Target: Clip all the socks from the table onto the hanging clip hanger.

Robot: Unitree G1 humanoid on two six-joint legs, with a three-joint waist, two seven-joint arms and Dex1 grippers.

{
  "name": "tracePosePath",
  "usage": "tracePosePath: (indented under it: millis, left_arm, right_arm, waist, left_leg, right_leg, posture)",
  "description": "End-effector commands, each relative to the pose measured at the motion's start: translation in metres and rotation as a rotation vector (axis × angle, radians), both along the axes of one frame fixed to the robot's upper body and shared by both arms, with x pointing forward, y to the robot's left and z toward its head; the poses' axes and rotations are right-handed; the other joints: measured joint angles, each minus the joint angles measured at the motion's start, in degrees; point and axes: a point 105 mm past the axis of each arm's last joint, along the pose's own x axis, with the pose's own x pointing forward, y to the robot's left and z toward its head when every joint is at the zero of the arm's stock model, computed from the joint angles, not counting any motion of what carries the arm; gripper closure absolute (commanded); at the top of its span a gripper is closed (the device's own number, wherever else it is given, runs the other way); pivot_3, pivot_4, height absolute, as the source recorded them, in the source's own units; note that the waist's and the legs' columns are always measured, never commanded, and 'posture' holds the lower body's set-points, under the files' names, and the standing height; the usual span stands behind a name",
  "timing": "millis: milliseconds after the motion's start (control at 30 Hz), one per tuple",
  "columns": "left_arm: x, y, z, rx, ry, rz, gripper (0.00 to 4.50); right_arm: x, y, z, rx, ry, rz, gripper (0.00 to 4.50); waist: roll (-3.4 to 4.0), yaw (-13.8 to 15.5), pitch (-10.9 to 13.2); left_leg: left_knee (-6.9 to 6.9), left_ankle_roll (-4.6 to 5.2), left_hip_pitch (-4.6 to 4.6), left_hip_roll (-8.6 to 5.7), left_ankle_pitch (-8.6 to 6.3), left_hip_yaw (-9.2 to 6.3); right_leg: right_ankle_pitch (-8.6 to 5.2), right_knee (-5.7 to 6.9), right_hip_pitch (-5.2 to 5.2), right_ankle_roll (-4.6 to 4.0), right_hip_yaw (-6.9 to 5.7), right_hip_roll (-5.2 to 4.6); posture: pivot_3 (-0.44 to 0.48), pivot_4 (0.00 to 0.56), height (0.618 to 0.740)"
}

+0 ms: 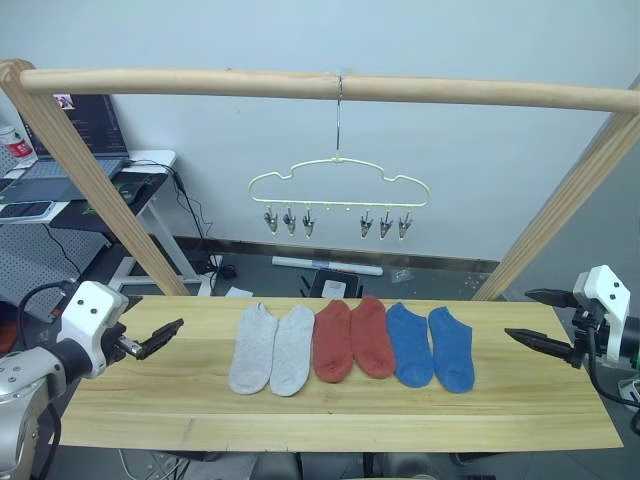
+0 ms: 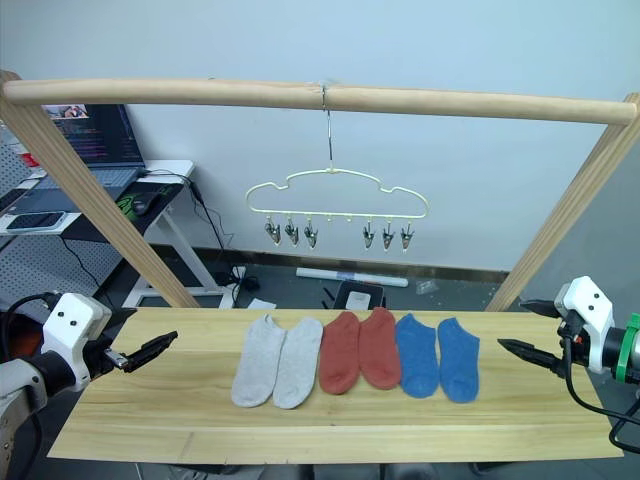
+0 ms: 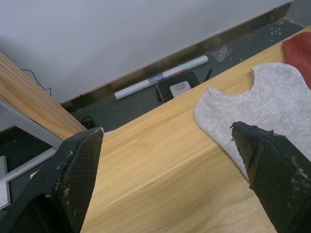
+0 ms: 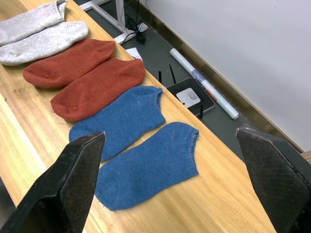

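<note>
Six socks lie flat in a row across the middle of the table (image 1: 500, 405), toes toward the robot: two grey socks (image 1: 271, 348) on the left, touching each other, two red socks (image 1: 352, 339) in the centre, and two blue socks (image 1: 431, 346) on the right. Each pair sits just beside the next, with the inner grey sock touching the first red one. Above and behind the row, the clip hanger (image 1: 338, 183) hangs by its metal hook from a thick wooden pole (image 1: 330, 86) that spans the scene; all six of its clips hang bare, three at each end of its bottom bar. The left gripper (image 1: 158, 338) hovers over the left end of the table with its fingers spread apart and holding nothing, well apart from the grey socks. The right gripper (image 1: 540, 321) hovers at the table's right edge, its fingers likewise spread and bare, pointing toward the blue socks. A laptop (image 1: 78, 140) stands on a small white desk behind the left post.
</note>
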Motion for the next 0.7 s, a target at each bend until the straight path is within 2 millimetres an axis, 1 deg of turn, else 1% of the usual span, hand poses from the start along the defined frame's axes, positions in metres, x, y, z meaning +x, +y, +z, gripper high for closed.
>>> tracePosePath:
  millis: [33,133,300,433,700]
  left_arm:
    - [0.002,0.004,0.012,0.000,-0.051,0.021,0.00]
    - [0.002,0.004,0.012,0.007,-0.045,0.043,0.00]
    - [0.003,0.002,0.011,0.012,-0.063,0.026,0.00]
    - [0.006,0.002,0.015,-0.026,-0.100,0.038,0.00]
    - [0.010,-0.009,0.020,-0.094,-0.149,0.028,0.00]
  right_arm:
    - [0.005,0.002,0.013,-0.010,-0.062,0.008,0.02]
    - [0.008,0.004,0.014,0.006,-0.073,0.011,0.02]
    - [0.009,0.008,0.014,0.009,-0.080,0.016,0.02]
    - [0.010,0.012,0.017,0.011,-0.096,0.028,0.02]
    - [0.013,0.024,0.024,0.028,-0.132,0.055,0.02]
  waist:
    - [0.00,0.00,-0.02]
    - [-0.03,-0.05,-0.09]
    - [-0.04,-0.18,-0.20]
    - [-0.03,-0.19,-0.25]
    - [-0.03,-0.38,-0.44]
  left_leg:
    - [0.00,0.00,0.00,0.00,0.00,0.00]
    - [0.01,0.00,0.01,0.00,0.00,0.00]
    - [0.01,0.00,0.01,0.00,0.00,-0.01]
    - [0.02,0.00,0.01,-0.01,0.00,-0.01]
    - [0.06,0.00,0.02,-0.01,0.00,0.00]
  right_leg:
    - [0.00,0.00,0.00,0.00,0.00,0.00]
    - [0.00,0.01,0.01,0.01,0.00,0.01]
    - [0.01,0.03,0.01,0.01,0.00,0.01]
    - [0.01,0.04,0.02,0.01,0.01,0.01]
    - [0.03,0.07,0.03,0.04,0.05,0.04]
  posture:
    - [-0.063,0.053,0.740]
    - [-0.063,0.053,0.740]
    - [-0.060,0.051,0.740]
    - [-0.063,0.053,0.740]
    - [-0.069,0.055,0.740]
